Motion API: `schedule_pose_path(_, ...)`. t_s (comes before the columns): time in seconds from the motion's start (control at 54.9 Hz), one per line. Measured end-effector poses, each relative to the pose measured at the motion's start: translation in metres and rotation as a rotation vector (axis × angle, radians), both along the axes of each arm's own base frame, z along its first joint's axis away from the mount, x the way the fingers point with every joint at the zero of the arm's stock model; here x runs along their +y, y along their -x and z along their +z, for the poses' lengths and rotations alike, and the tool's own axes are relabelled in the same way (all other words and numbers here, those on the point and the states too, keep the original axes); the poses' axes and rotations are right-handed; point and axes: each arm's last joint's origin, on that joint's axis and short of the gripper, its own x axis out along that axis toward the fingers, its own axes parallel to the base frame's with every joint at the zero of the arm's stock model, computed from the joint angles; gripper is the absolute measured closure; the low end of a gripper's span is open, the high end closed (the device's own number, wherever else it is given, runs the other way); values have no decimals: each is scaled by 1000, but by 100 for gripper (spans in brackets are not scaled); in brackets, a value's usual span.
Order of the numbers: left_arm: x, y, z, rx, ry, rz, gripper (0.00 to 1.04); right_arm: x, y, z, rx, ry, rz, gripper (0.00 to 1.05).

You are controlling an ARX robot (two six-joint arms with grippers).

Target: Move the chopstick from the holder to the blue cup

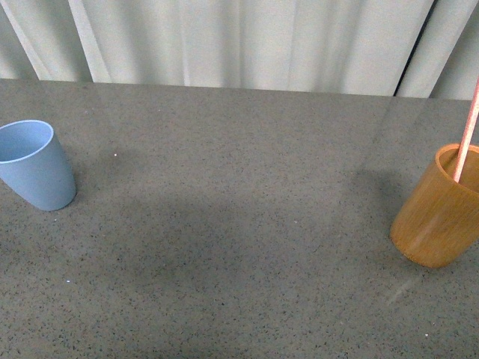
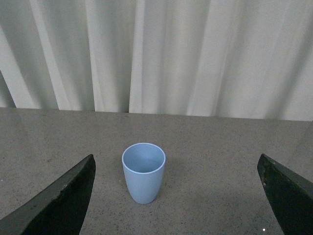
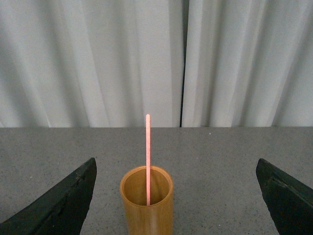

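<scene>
One cup, one holder, one chopstick

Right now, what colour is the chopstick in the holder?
Pink. The chopstick shows best in the right wrist view, standing in the holder.

Tabletop: grey, speckled, stone-like surface with a matte finish, filling the front view from 3 through 6 to 9 o'clock. Curtain: pale off-white, hanging in vertical folds along the whole far edge at 12 o'clock, reaching down to the tabletop. Dark gap between curtain panels at about 1 o'clock. Lighting even and diffuse; a broad soft shadow near centre, a faint pale streak at 5 o'clock.
</scene>
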Motion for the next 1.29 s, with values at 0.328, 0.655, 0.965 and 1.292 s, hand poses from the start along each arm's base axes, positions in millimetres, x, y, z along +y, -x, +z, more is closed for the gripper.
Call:
schedule_pose_path(0.328,7,-55,31,407,176,216,7,0,0,0,0,0,0,10)
schedule_pose_path(0.655,7,-171,27,782,117,187,7,0,0,0,0,0,0,10)
schedule_pose_path(0.965,8,-229,10,846,58,212,7,0,0,0,0,0,0,10)
schedule_pose_path(1.292,42,-256,-27,923,19,306,7,0,0,0,0,0,0,10)
